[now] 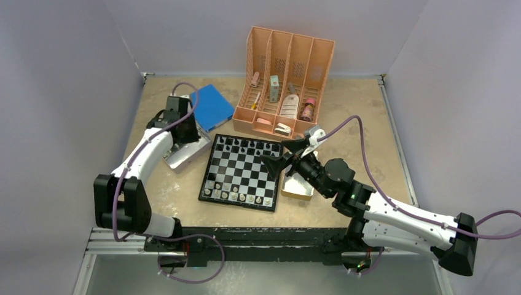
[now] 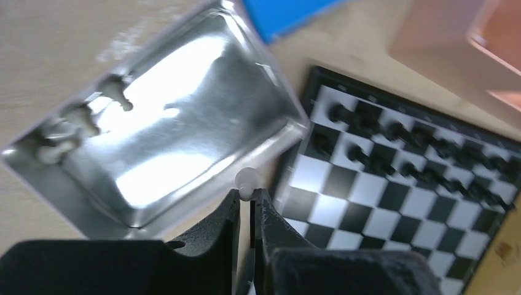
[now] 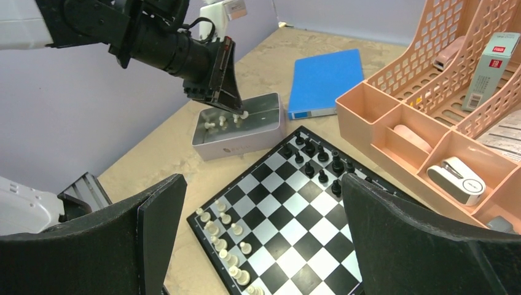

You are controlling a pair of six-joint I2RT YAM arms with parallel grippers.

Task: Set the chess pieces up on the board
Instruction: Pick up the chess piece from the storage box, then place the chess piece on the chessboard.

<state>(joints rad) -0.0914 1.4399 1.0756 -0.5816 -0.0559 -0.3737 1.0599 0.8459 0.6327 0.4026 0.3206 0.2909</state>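
- The left claw (image 2: 246, 200) is pressed together on a single pale chess piece (image 2: 247, 180), whose round head sticks out above the fingertips.
- The held piece hangs over the edge of a shiny metal tray (image 2: 184, 123), on the side nearest the board (image 2: 393, 215).
- More pale pieces (image 2: 67, 129) lie loose in the far end of that tray.
- The tray sits on the surface just beside the board's far left corner, and a flat blue book (image 1: 212, 106) lies behind it.
- Black pieces (image 1: 246, 146) crowd the two far rows, so the squares closest to the left claw are taken.
- Pale pieces (image 1: 236, 195) stand on the two near rows, which are only partly filled.
- The middle of the board is bare.
- The right claw (image 1: 284, 155) is spread wide, holds nothing, and hovers over the board's right edge.
- A second tray (image 1: 299, 189) lies under the right arm, against the board's right side.
- A peach organizer (image 1: 285, 80) with bottles and small items stands just behind the board.
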